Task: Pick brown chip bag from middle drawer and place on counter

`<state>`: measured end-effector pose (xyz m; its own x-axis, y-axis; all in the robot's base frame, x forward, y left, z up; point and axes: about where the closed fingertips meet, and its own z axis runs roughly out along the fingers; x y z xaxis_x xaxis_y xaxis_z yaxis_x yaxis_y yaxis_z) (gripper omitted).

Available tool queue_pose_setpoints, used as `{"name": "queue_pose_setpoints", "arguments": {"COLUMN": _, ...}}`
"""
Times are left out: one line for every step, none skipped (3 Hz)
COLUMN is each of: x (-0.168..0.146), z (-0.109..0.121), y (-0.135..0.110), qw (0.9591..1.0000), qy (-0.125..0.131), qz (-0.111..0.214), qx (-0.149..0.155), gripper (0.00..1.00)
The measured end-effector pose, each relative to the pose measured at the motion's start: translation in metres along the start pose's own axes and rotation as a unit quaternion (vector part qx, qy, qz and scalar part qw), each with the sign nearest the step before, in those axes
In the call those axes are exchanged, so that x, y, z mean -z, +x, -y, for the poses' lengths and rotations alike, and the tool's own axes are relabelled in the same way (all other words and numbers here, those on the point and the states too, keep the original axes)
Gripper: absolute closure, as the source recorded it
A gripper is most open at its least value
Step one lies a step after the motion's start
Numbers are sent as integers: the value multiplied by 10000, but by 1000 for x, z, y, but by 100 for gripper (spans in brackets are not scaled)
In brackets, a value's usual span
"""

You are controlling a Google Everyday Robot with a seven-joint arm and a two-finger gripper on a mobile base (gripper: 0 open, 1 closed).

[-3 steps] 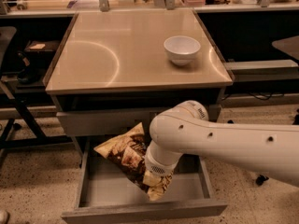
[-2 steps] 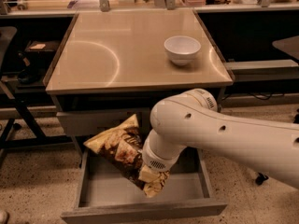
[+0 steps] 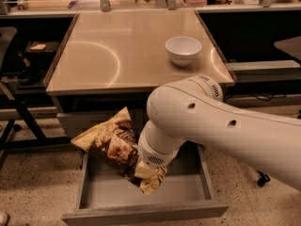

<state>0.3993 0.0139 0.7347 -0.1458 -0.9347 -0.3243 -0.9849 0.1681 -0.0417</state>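
Hanging over the one open middle drawer [image 3: 141, 214], the end effector [image 3: 137, 165] clamps one brown chip bag [image 3: 112, 142].

You see the desk [image 3: 117, 55] glossy and smooth, the middle drawer [image 3: 141, 214] matt grey, the brown chip bag [image 3: 112, 142] crinkly and shiny, pinched by the end effector [image 3: 144, 169] at 6 o'clock of the view.

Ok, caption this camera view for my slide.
Gripper holds chip bag above the open drawer, white bowl on the counter behind.

gripper [image 3: 149, 171] above middle drawer [image 3: 141, 212], bowl [image 3: 183, 49] on counter [image 3: 113, 55]
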Motion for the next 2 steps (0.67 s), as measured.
{"name": "queue_pose_setpoints", "arguments": {"x": 22, "z": 6, "y": -16, "qw": 9997, "qy": 185, "qz": 65, "qx": 138, "gripper": 100}}
{"name": "queue_pose_setpoints", "arguments": {"x": 42, "z": 16, "y": -28, "qw": 9990, "qy": 350, "qz": 91, "qx": 262, "gripper": 100}}
